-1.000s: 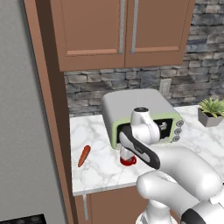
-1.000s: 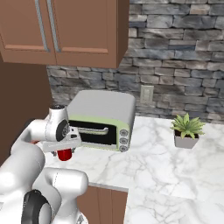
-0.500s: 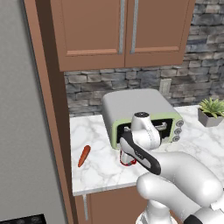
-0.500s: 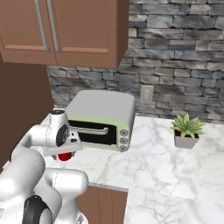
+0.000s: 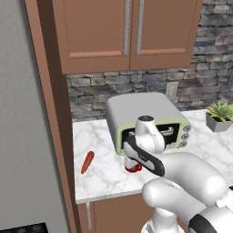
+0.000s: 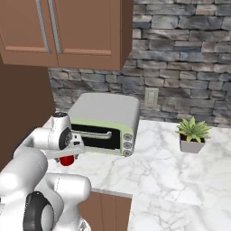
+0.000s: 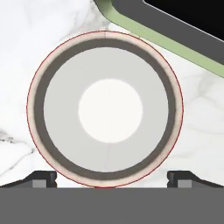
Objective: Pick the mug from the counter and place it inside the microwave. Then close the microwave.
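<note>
Worktop of white grey-veined marble [image 5: 102, 175] | grey-and-pale-green toaster oven [image 6: 106, 122] at back | small red cylindrical mug [image 7: 105, 109], white inside, upright just before oven | pincer [image 7: 111, 177] open wide, fingertips flanking mug rim from above

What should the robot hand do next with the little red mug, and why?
Probably lower straight down a little more, then close. In the hand view the small red mug with the white inside sits centred right under the open gripper, one dark fingertip showing at each side of its rim. It stands on the white marble counter, not yet gripped. The grey-and-green toaster oven is close beside it.
</note>
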